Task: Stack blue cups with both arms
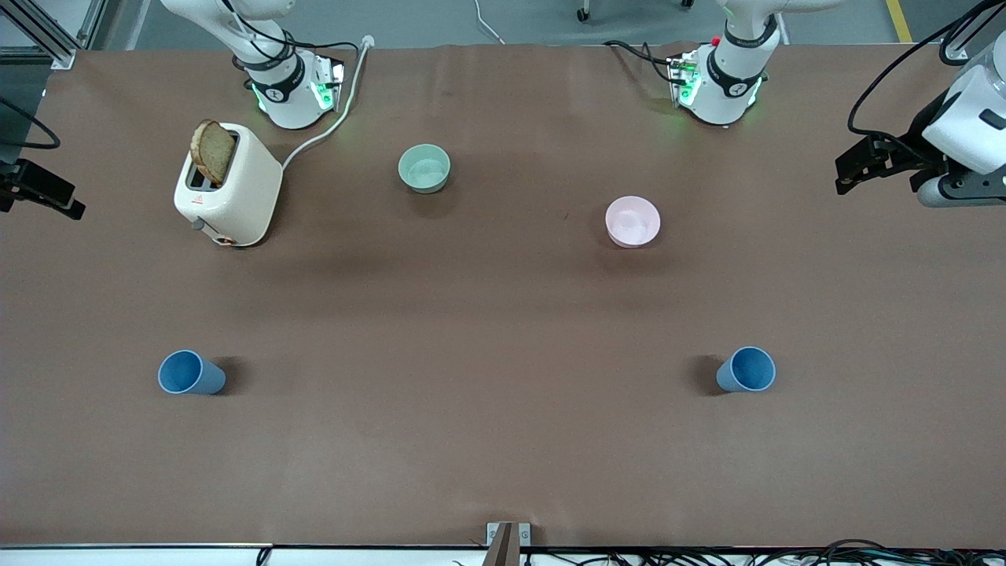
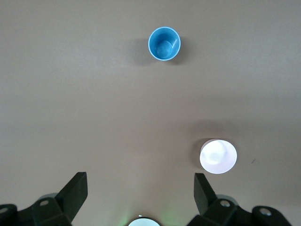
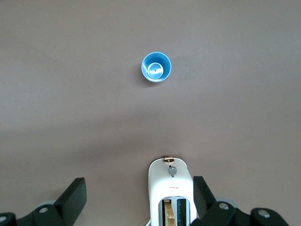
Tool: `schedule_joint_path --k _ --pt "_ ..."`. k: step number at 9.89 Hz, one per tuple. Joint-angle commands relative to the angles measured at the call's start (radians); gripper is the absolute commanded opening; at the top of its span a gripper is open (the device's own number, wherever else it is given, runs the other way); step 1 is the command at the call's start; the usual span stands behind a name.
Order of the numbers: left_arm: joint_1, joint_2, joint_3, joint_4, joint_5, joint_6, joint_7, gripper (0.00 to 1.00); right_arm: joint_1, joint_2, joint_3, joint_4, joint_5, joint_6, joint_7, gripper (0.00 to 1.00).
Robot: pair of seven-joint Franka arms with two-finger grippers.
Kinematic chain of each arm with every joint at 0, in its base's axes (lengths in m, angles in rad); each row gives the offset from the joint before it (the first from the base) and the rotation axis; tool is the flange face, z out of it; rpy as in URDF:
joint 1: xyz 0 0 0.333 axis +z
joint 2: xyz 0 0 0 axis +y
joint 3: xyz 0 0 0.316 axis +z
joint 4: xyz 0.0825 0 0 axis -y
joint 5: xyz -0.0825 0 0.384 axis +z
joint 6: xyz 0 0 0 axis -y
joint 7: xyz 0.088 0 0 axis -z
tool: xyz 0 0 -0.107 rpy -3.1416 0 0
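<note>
Two blue cups stand upright and apart on the brown table, both near the front camera. One cup (image 1: 191, 373) is toward the right arm's end and shows in the right wrist view (image 3: 156, 67). The other cup (image 1: 747, 369) is toward the left arm's end and shows in the left wrist view (image 2: 164, 43). My left gripper (image 1: 855, 169) (image 2: 139, 190) is open and empty, high over the left arm's end of the table. My right gripper (image 1: 43, 195) (image 3: 139, 195) is open and empty, high over the right arm's end.
A white toaster (image 1: 229, 185) with a bread slice (image 1: 212, 151) stands near the right arm's base. A mint-green bowl (image 1: 424, 168) and a pink bowl (image 1: 633, 221) sit farther from the front camera than the cups. The toaster's cord (image 1: 330, 126) runs past the base.
</note>
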Motion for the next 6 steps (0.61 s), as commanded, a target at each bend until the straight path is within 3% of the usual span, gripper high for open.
schedule_joint_path --k 1,6 --pt "0.001 0.023 0.0 -0.01 -0.017 -0.012 0.018 1.0 -0.005 0.005 0.005 0.012 -0.006 -0.006 0.015 1.0" --pt "0.032 0.039 0.018 0.041 -0.024 -0.011 0.069 1.0 -0.008 0.023 0.005 0.009 -0.009 -0.004 0.001 1.0"
